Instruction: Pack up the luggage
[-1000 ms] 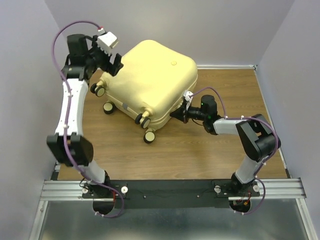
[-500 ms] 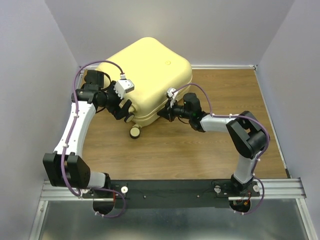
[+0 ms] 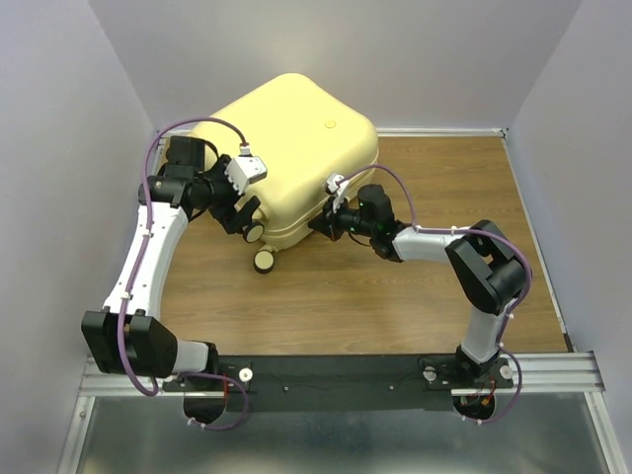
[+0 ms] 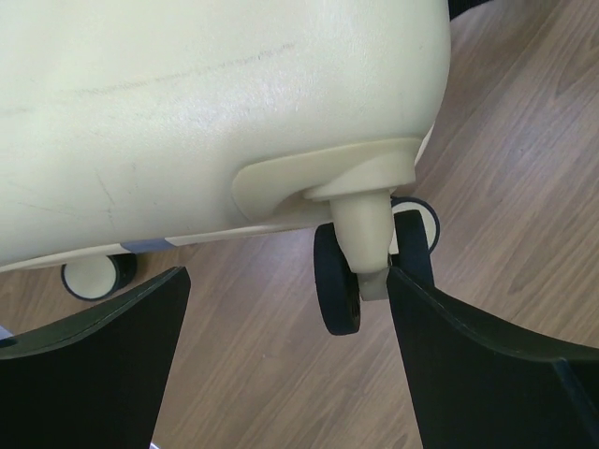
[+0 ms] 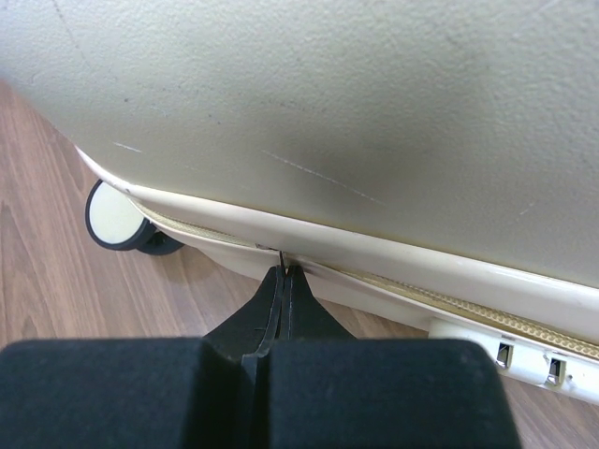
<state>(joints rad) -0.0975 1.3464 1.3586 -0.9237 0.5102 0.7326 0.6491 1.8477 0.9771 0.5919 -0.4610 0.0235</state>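
Last second: luggage (image 3: 296, 148) slid back-left, now settled just ahead of both grippers; left gripper (image 4: 285, 281) dropped to its corner, spread wide, wheel (image 4: 339, 281) between fingers, nothing held; right gripper (image 5: 284, 276) pinched closed, tips on zipper seam (image 5: 449, 304). Zipping stage, I'd guess.

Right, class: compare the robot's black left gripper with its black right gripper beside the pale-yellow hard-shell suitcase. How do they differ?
The left gripper stands wide open; the right gripper is shut. The left gripper brackets a black caster wheel; the right gripper's tips meet the zip seam. Shared: both are black, two-fingered and low against the pale-yellow hard-shell suitcase.
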